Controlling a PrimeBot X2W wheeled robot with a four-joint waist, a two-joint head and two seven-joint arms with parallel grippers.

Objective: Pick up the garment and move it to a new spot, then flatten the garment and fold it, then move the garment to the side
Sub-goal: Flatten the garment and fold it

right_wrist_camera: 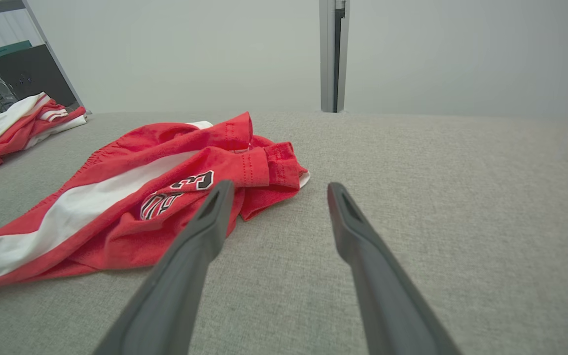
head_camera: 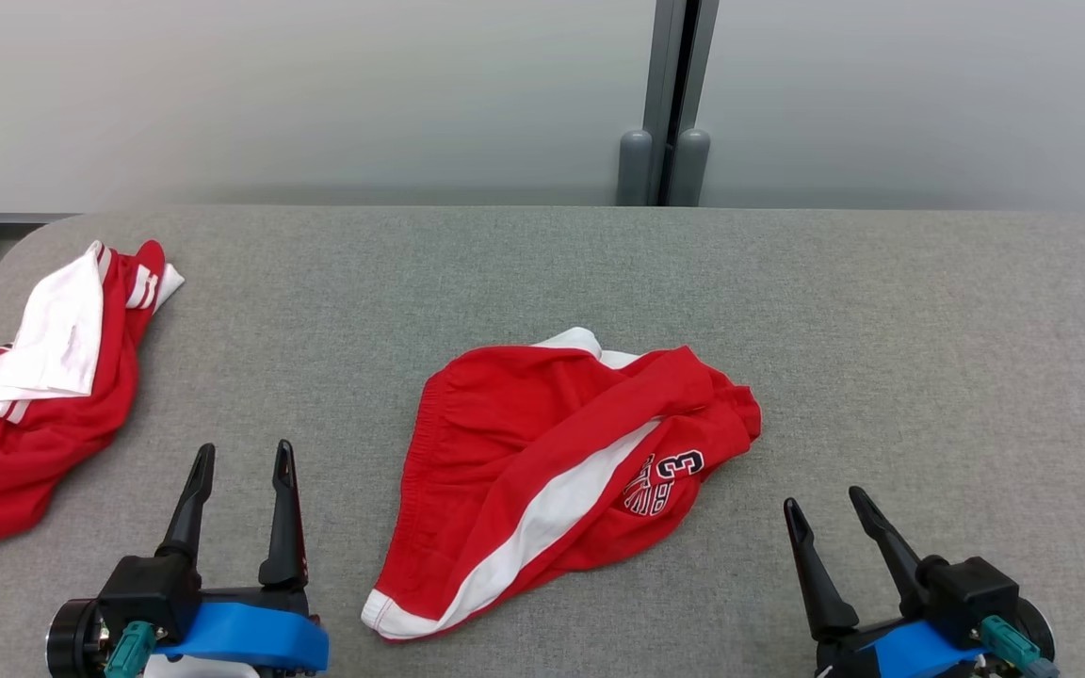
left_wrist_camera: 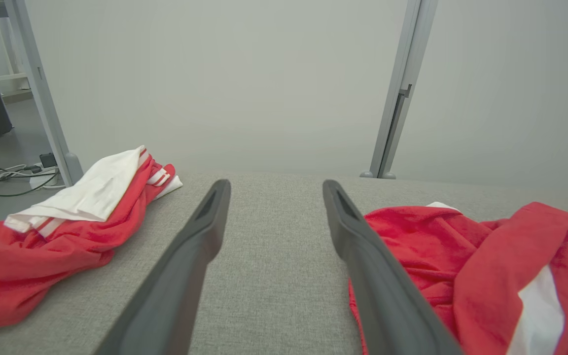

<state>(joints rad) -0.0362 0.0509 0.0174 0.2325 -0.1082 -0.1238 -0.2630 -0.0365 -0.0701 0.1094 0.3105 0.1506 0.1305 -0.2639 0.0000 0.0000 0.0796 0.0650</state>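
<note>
The shorts [head_camera: 542,452] lay crumpled in the middle of the gray table [head_camera: 882,311]. They were red with a white stripe and a number on one leg. The left gripper [head_camera: 245,448] sat near the shorts on their left, not touching them, with its fingers apart and nothing in them. The right gripper [head_camera: 823,498] sat on their right, fingers apart too, and empty. More red and white clothes [head_camera: 24,414] lay in a heap at the table's left end, well apart from the shorts.
</note>
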